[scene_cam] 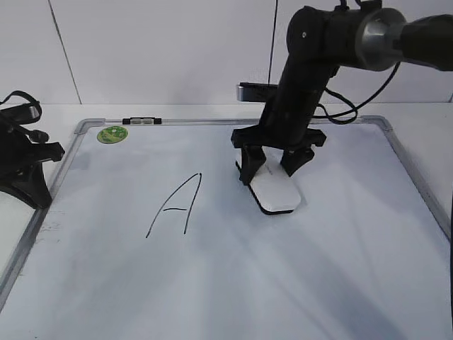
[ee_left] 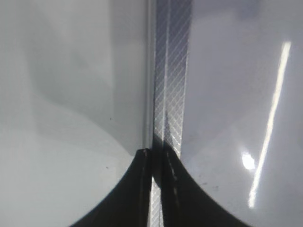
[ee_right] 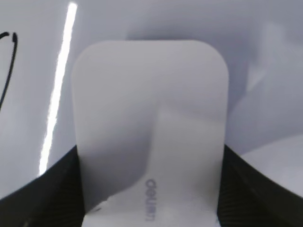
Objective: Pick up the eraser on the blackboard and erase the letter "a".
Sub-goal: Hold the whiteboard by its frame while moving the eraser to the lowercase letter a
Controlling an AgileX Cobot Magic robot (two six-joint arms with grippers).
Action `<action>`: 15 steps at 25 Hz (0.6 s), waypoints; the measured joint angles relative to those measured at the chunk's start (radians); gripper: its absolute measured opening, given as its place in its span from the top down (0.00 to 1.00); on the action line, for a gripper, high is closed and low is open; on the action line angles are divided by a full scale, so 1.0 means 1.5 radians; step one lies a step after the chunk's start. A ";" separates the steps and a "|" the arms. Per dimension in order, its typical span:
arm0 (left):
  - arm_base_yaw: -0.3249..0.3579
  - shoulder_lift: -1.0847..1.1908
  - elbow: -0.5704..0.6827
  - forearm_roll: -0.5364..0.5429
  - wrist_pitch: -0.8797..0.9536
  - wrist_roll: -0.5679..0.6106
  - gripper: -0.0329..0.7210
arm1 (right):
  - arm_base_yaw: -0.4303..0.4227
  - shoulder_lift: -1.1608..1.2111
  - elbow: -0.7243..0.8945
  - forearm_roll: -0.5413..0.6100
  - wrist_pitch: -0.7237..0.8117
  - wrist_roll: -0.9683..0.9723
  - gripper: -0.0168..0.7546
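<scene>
The eraser (scene_cam: 276,193), a white rounded block with a black base, lies on the blackboard (scene_cam: 318,269) right of centre. My right gripper (scene_cam: 272,170) is shut on its far end. In the right wrist view the eraser (ee_right: 151,104) fills the frame, with a finger of the right gripper (ee_right: 151,198) against each side. A large capital "A" (scene_cam: 177,205) is drawn left of the eraser. No small letter "a" shows in the exterior view. A thin black stroke (ee_right: 8,61) shows at the left edge of the right wrist view. My left gripper (ee_left: 156,158) is shut and empty.
The left arm (scene_cam: 28,166) rests at the board's left edge, over the grey frame (ee_left: 170,71). A round green sticker (scene_cam: 112,134) and a small black-and-white clip (scene_cam: 141,121) sit at the board's top left. A grey device (scene_cam: 255,91) is part of the right arm.
</scene>
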 joint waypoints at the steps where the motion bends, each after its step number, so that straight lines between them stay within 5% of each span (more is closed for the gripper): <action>1: 0.000 0.000 0.000 0.000 0.000 0.000 0.93 | -0.004 0.000 0.000 -0.005 0.000 0.004 0.29; 15: 0.000 0.000 0.000 0.000 0.000 0.000 0.93 | -0.017 0.014 -0.067 -0.129 0.004 0.044 0.29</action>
